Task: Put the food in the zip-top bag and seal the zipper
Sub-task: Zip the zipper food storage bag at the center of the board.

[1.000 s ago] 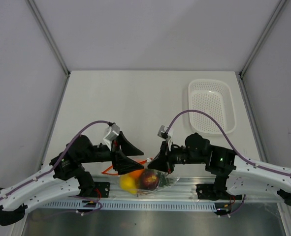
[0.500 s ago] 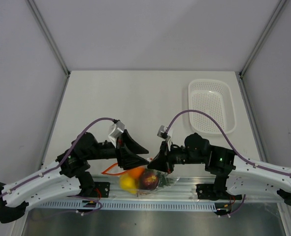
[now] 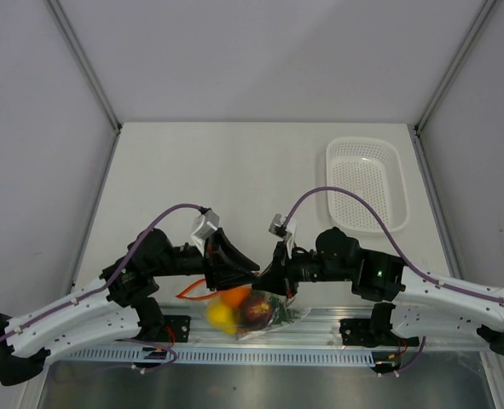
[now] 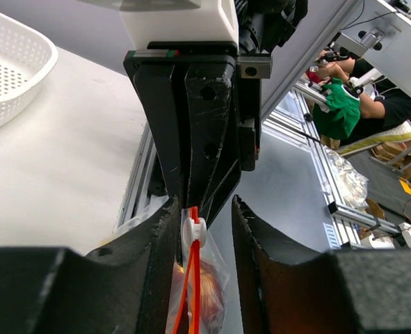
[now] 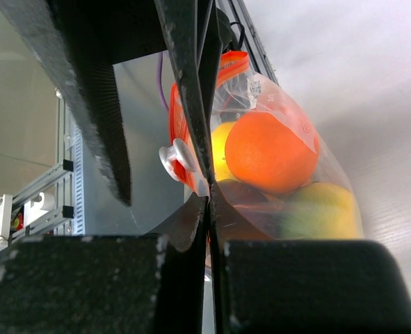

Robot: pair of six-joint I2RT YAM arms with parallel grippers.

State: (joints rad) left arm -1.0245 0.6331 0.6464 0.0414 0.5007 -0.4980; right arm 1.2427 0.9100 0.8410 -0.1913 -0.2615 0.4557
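The zip-top bag [image 3: 269,313] hangs at the table's near edge with the food inside: an orange [image 3: 234,297], a yellow fruit [image 3: 221,317] and a dark red-purple fruit [image 3: 256,312]. The pineapple is not visible. My right gripper [image 3: 269,274] is shut on the bag's top edge [image 5: 227,104], beside the orange [image 5: 271,153]. My left gripper [image 4: 203,205] is open. The zipper's white slider [image 4: 193,229] sits between its fingers, against the left finger. The red-orange zipper [image 4: 192,292] hangs below the slider. The slider [image 5: 177,160] also shows in the right wrist view.
A white perforated basket [image 3: 367,183] stands at the back right and shows in the left wrist view [image 4: 10,69]. A metal rail [image 3: 320,328] runs along the near table edge under the bag. The two grippers face each other, nearly touching.
My left gripper has moved right, toward the right gripper, and now straddles the zipper slider. The right gripper and the bag have barely moved.
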